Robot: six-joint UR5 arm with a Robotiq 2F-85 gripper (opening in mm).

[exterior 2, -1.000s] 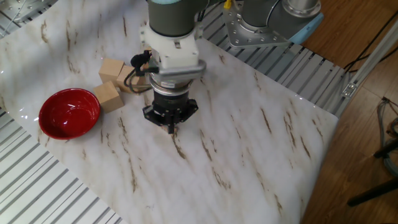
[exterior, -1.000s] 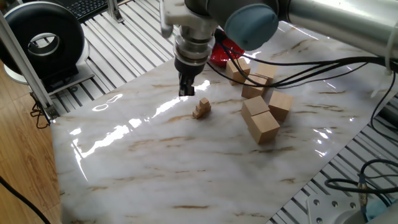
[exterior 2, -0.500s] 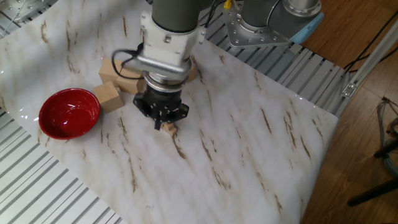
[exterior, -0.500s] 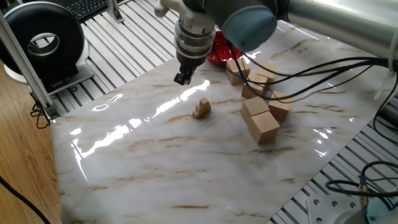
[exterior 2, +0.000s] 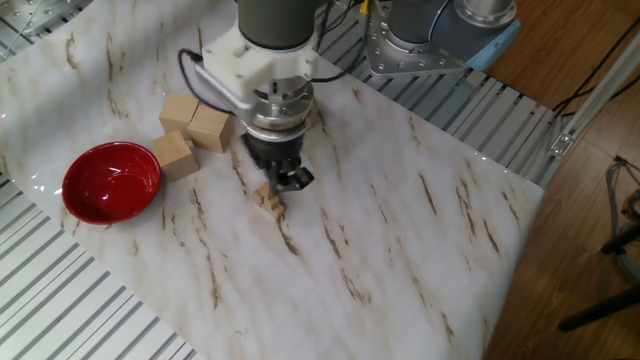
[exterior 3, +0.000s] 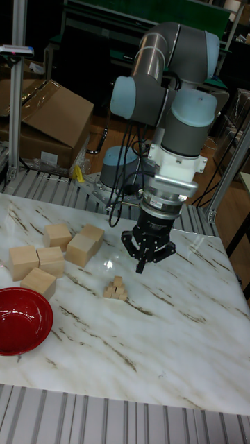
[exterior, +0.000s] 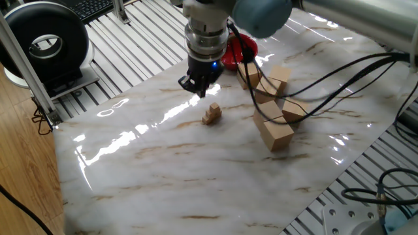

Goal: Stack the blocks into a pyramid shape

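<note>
pyramid shape (exterior 3: pixel 116 288): small stepped pile of tiny light-tan wooden cubes, wider at the base, one cube on top; complete-looking outline in the tall fixed view.
blocks (exterior: pixel 211 114): tiny, pale tan, square-edged, pressed close together; individual count hard to resolve; top cube sitting slightly to one side in one fixed view.
location of pile: near the middle of the marble tabletop (exterior 3: pixel 173 347), apart from everything else; partly hidden under the wrist in the other fixed view (exterior 2: pixel 270 200).
gripper (exterior 3: pixel 144 266): raised above the tabletop, just beside and above the pile, not touching it; fingers drawn close together with nothing between them.
arm: ur5, grey links with blue joint caps, reaching down from above.
large wooden blocks (exterior 3: pixel 52 255): cluster of pale cubes, well apart from the pile, far bigger than the tiny cubes.
red bowl (exterior 3: pixel 21 319): at the table's edge, just beside the large blocks.
cables (exterior: pixel 339 78): black, looping above the large blocks in one fixed view.
</note>
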